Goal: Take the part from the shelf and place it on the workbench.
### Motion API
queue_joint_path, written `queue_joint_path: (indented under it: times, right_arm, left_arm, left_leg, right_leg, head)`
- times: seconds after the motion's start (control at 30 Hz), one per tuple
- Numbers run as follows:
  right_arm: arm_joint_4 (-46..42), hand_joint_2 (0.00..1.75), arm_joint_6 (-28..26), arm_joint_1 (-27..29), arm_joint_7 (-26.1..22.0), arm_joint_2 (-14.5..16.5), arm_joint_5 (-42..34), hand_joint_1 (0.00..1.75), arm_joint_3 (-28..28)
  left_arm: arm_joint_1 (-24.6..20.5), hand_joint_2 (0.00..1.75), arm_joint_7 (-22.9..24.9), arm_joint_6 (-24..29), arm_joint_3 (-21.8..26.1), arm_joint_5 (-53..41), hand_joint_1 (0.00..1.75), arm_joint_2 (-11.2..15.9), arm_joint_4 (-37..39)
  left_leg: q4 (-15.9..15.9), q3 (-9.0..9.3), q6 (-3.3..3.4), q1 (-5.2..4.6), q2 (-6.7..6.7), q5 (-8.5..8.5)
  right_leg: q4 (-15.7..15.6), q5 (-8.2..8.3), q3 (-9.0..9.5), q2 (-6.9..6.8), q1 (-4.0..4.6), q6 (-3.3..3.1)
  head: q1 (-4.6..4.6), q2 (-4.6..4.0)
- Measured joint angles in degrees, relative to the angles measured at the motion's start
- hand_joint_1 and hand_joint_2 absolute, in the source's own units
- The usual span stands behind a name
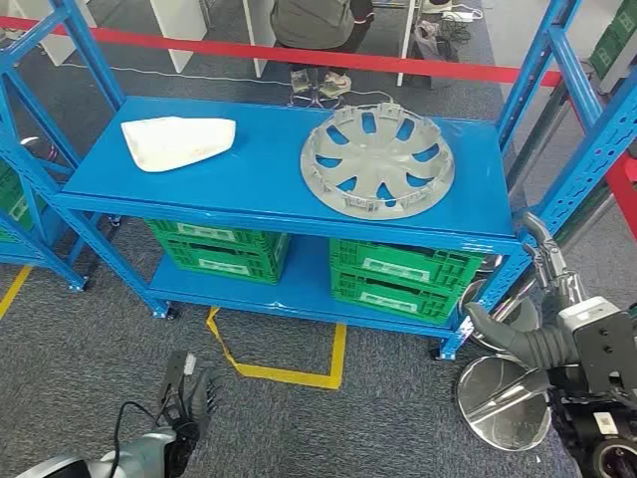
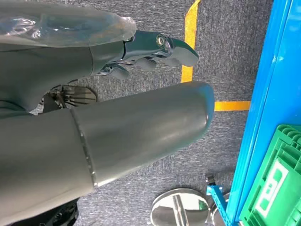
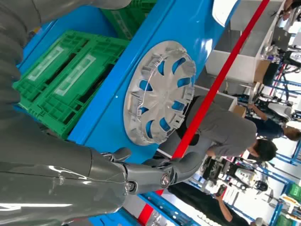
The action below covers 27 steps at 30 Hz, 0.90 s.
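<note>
Two parts lie on the top board of the blue shelf (image 1: 263, 184): a silver wheel cover (image 1: 378, 159) on the right and a white curved panel (image 1: 178, 141) on the left. My right hand (image 1: 526, 337) is raised beside the shelf's right front post, below the wheel cover's level, fingers spread and holding nothing. The right wrist view shows the wheel cover (image 3: 160, 92) beyond my outstretched fingers (image 3: 160, 174), well apart from them. My left hand (image 1: 188, 398) hangs low over the carpet in front of the shelf, empty, its fingers (image 2: 160, 47) straight.
Green crates (image 1: 218, 249) (image 1: 402, 279) stand on the lower shelf board. Yellow tape (image 1: 286, 373) marks a box on the grey carpet. Shiny round metal discs (image 1: 500, 398) sit by the shelf's right foot. A red barrier tape (image 1: 301, 55) and a seated person (image 1: 316, 25) are behind.
</note>
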Motion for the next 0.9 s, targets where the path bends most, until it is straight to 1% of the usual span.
queue_joint_path:
  times: [0.53,0.9]
  right_arm:
    - [0.0,1.75,0.2,0.0,1.4,-1.3,-0.5,0.0,0.1]
    - [-1.4,1.75,-1.4,0.4,2.9,-1.9,0.4,0.0,0.0]
  left_arm:
    - [0.0,0.0,-0.1,0.0,0.0,0.1,0.0,-0.1,0.0]
    - [-0.1,0.0,0.2,0.0,0.0,-1.1,0.0,-0.6,0.0]
  left_leg:
    - [0.0,0.0,0.0,0.0,0.0,0.0]
    - [0.0,0.01,0.0,0.0,0.01,0.0]
  right_leg:
    - [0.0,0.0,0.0,0.0,0.0,0.0]
    - [0.0,0.0,-0.01,0.01,0.0,0.0]
  head:
    - [0.01,0.0]
    - [-0.01,0.0]
